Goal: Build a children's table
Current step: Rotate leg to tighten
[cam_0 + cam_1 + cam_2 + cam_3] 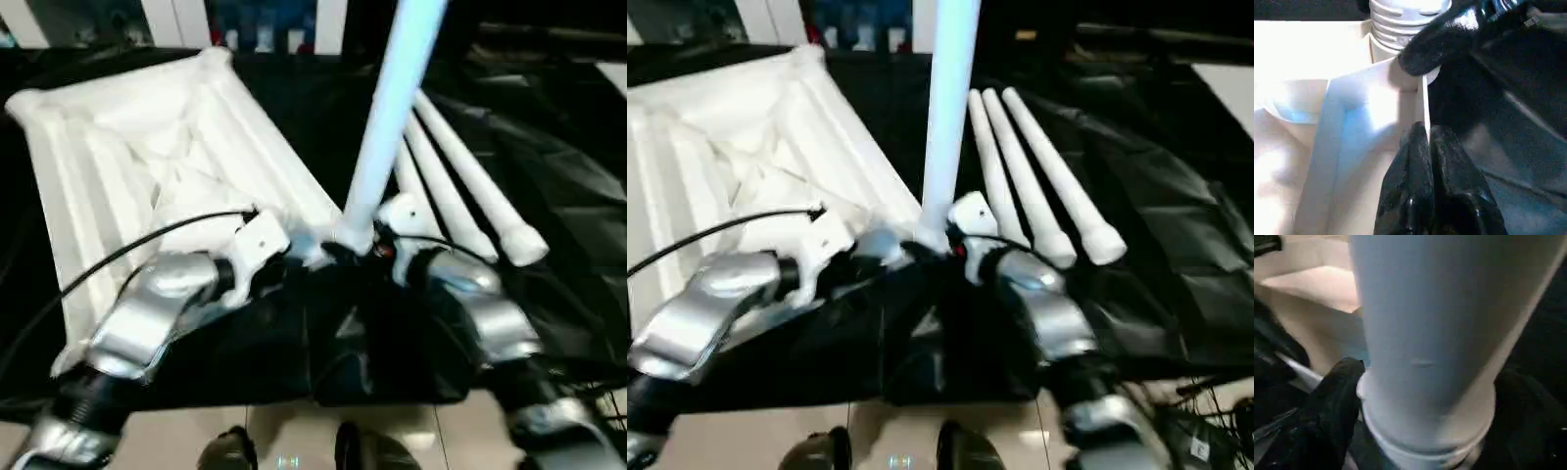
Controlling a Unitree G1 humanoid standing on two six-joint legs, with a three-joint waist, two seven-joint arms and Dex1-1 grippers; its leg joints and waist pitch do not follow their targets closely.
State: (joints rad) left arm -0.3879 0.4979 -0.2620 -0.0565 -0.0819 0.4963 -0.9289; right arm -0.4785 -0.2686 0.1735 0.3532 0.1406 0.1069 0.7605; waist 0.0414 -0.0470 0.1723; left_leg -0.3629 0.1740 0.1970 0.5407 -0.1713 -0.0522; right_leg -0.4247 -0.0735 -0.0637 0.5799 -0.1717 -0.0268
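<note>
right pincer [1420, 396] clamps upright leg [387, 127]; left pincer [1427, 142] pinches tabletop [127, 147] rim; no writing legible

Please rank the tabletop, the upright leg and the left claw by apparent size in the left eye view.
1. Tabletop, largest.
2. Upright leg; its top is cut off, so its length is unsure.
3. Left claw, smallest.

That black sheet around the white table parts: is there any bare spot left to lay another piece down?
Yes. Bare black sheet lies to the right of the three lying legs, and a narrower strip runs between them and the tabletop. It is crowded at the tabletop's near corner, where both grippers, left and right, meet the upright leg.
</note>
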